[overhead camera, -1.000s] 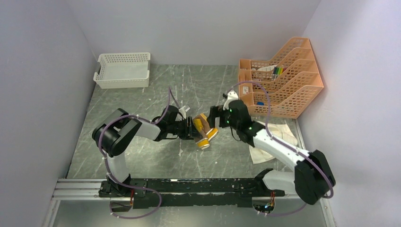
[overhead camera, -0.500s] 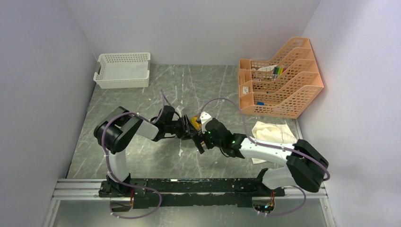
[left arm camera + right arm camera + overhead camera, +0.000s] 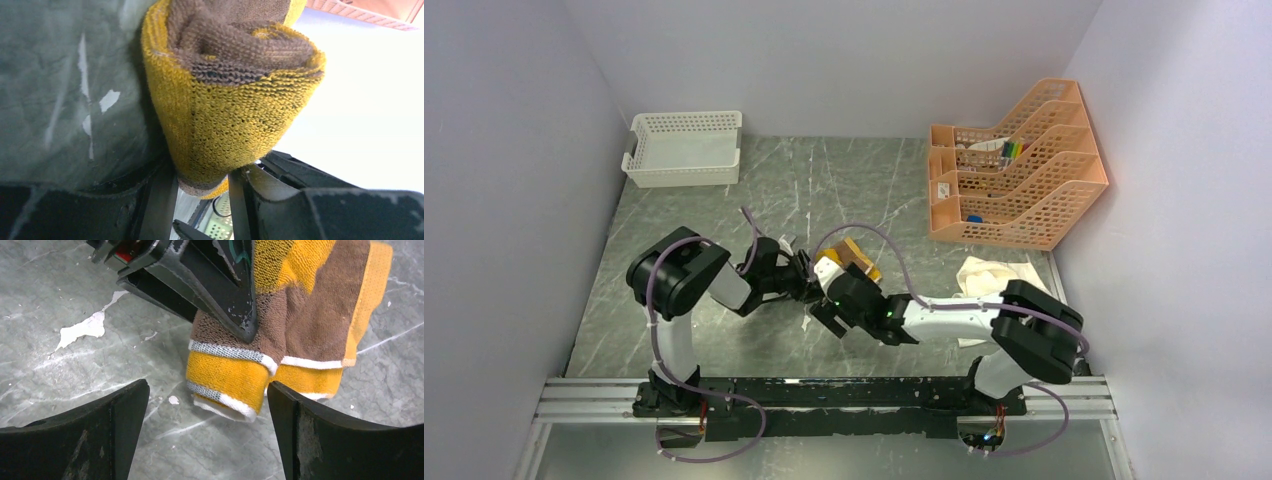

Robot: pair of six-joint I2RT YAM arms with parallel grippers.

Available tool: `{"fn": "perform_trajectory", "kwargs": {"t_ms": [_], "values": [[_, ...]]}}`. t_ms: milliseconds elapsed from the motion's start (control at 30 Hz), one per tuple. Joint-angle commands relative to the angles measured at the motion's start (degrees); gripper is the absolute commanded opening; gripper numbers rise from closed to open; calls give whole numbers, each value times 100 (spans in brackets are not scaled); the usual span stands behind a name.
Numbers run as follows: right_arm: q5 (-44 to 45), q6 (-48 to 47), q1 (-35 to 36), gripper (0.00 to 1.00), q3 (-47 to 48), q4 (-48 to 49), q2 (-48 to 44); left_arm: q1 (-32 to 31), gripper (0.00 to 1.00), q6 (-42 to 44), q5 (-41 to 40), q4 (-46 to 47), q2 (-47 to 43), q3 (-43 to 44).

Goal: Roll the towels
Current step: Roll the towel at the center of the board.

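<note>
The mustard-yellow and brown towel (image 3: 225, 90) is a loose roll. My left gripper (image 3: 200, 192) is shut on one end of it and holds it at the grey table. In the top view the towel (image 3: 857, 254) sticks out to the right of the left gripper (image 3: 809, 273). My right gripper (image 3: 207, 435) is open and empty, its jaws wide apart just in front of the towel's striped end (image 3: 235, 377), not touching it. In the top view the right gripper (image 3: 826, 315) is just in front of the roll. The cream towel (image 3: 999, 275) lies crumpled at the right.
A white lattice basket (image 3: 684, 148) stands at the back left. An orange file rack (image 3: 1024, 170) stands at the back right. The left gripper's black finger (image 3: 210, 285) crosses the right wrist view. White chips mark the marble tabletop (image 3: 85, 327).
My right arm has swung from the towel's right side round to its near side, with the gripper now low and open. The left gripper and the towel shifted slightly left.
</note>
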Motion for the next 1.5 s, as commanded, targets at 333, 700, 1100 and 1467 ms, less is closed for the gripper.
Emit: {"fn": "perform_trajectory", "kwargs": {"t_ms": [333, 700, 1100, 1467], "values": [[1232, 81, 232, 68, 573, 401, 1003, 63, 49, -440, -583, -5, 122, -390], [683, 542, 42, 25, 375, 566, 987, 272, 51, -49, -672, -655, -438, -306], [-2049, 1397, -1285, 0, -238, 1284, 355, 318, 75, 1647, -2030, -3443, -2413, 546], [-5158, 3518, -3432, 0, -1071, 3299, 416, 133, 75, 2241, -1885, -2819, -2192, 522]]}}
